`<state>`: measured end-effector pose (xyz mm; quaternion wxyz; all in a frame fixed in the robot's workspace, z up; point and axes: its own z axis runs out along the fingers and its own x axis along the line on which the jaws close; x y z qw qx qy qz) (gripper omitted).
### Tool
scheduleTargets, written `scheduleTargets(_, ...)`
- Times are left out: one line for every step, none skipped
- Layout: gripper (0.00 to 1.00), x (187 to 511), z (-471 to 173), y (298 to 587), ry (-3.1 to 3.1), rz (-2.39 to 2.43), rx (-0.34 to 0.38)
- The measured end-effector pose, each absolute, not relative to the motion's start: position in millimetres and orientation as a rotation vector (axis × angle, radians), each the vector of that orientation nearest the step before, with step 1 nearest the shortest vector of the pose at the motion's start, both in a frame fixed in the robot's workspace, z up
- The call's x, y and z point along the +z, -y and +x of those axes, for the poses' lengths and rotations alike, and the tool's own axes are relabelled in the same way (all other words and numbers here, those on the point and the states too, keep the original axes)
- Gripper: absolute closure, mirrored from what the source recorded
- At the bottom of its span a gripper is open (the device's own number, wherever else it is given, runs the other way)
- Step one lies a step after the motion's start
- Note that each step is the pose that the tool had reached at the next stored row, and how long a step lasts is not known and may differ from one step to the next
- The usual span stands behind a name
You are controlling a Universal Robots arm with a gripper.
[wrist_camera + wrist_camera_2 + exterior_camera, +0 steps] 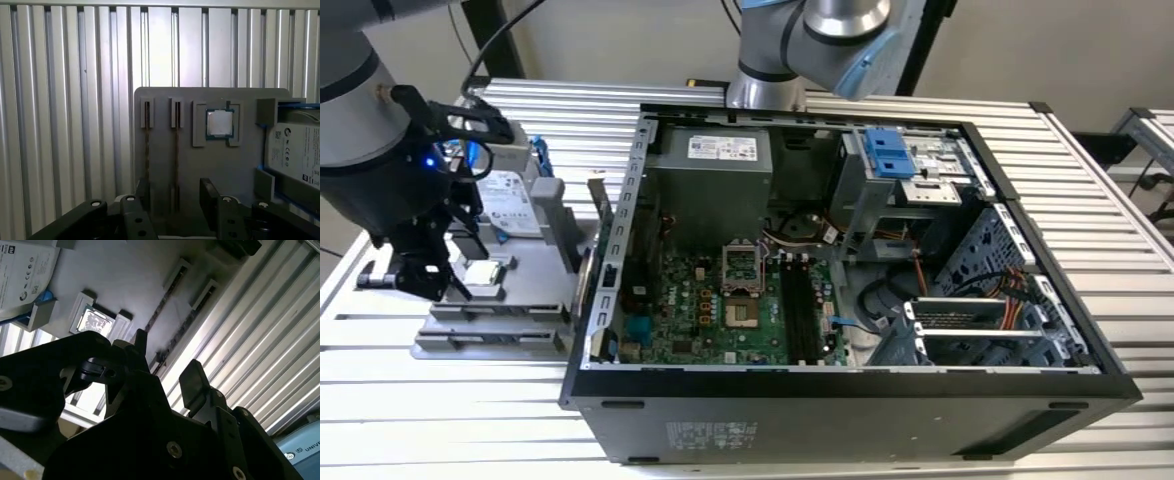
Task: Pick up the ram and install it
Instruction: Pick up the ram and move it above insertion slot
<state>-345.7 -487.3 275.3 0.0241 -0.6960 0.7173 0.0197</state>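
Note:
Two ram sticks stand on edge in slots of a grey holder tray (200, 165). One ram stick (176, 150) runs in line with the gap between my fingers, and the other (147, 145) lies beside it. In the second wrist view the same sticks (165, 347) (167, 295) show as thin dark strips. My gripper (176, 197) (167, 365) is open, hanging over the tray's end with nothing held. In the exterior view the gripper (414, 275) sits above the tray (520, 270), at the exterior view's left of the computer case.
A square silver processor chip (220, 123) and a hard drive in a blue bracket (295, 150) share the tray. The open computer case (854, 390) shows the motherboard with dark memory slots (797, 300). A second arm's base (781, 50) stands behind the case on the ribbed metal table (1107, 200).

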Motion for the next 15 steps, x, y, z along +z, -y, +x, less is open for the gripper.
scheduleTargets(0.00,273,-346,488,-2.218,-2.155,0.061)
scheduleTargets(0.00,272,-346,490,-2.217,-2.157,0.061)
scheduleTargets(0.00,270,-346,491,-2.215,-2.158,0.061)
scheduleTargets(0.00,268,-346,493,-2.214,-2.160,0.061)
scheduleTargets(0.00,266,-346,494,-2.213,-2.161,0.061)
scheduleTargets(0.00,264,-346,496,-2.212,-2.162,0.062)
scheduleTargets(0.00,262,-346,497,-2.211,-2.162,0.062)
scheduleTargets(0.00,261,-346,498,-2.211,-2.163,0.062)
scheduleTargets(0.00,259,-346,498,-2.211,-2.163,0.062)
scheduleTargets(0.00,257,-346,499,-2.211,-2.163,0.062)
scheduleTargets(0.00,255,-346,500,-2.211,-2.163,0.062)
scheduleTargets(0.00,253,-346,500,-2.211,-2.163,0.062)
scheduleTargets(0.00,251,-346,501,-2.211,-2.163,0.062)
scheduleTargets(0.00,250,-346,501,-2.211,-2.163,0.062)
scheduleTargets(0.00,248,-346,501,-2.211,-2.163,0.062)
